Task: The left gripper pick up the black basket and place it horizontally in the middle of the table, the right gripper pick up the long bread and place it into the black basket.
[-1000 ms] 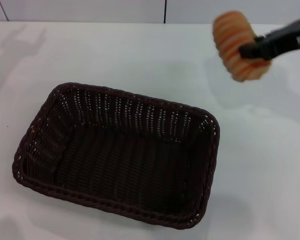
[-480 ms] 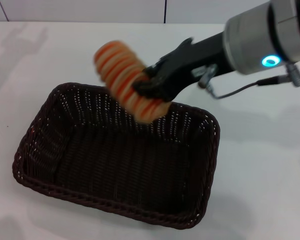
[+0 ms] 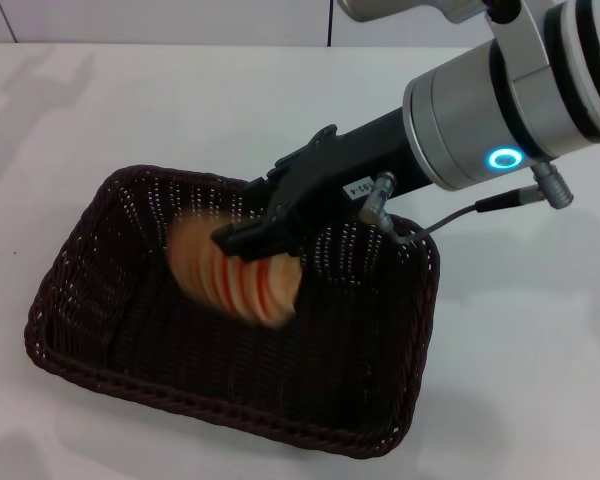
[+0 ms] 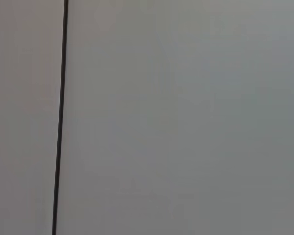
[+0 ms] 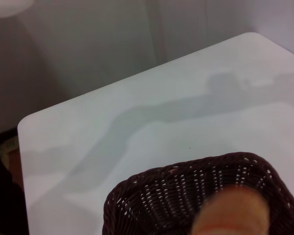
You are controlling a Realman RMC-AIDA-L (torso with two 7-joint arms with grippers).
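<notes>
The black basket [image 3: 110,350] lies lengthwise on the white table [image 3: 520,340], a little left of the middle. My right gripper [image 3: 248,252] reaches in from the upper right, opening to let go of the long bread [image 3: 230,282] above the basket. The bread is cream with orange stripes. In the right wrist view the bread [image 5: 232,213] fills the lower edge over the basket's rim [image 5: 152,183]. My left gripper is out of view; the left wrist view shows only a plain grey wall.
The silver-grey right arm [image 3: 500,110] with its cable [image 3: 460,215] crosses above the basket's far right corner. White table lies around the basket on all sides. The table's far corner [image 5: 27,122] shows in the right wrist view.
My right gripper has carried the long bread from the upper right, over the basket's far rim, and to the left above the basket. The basket has not moved.
</notes>
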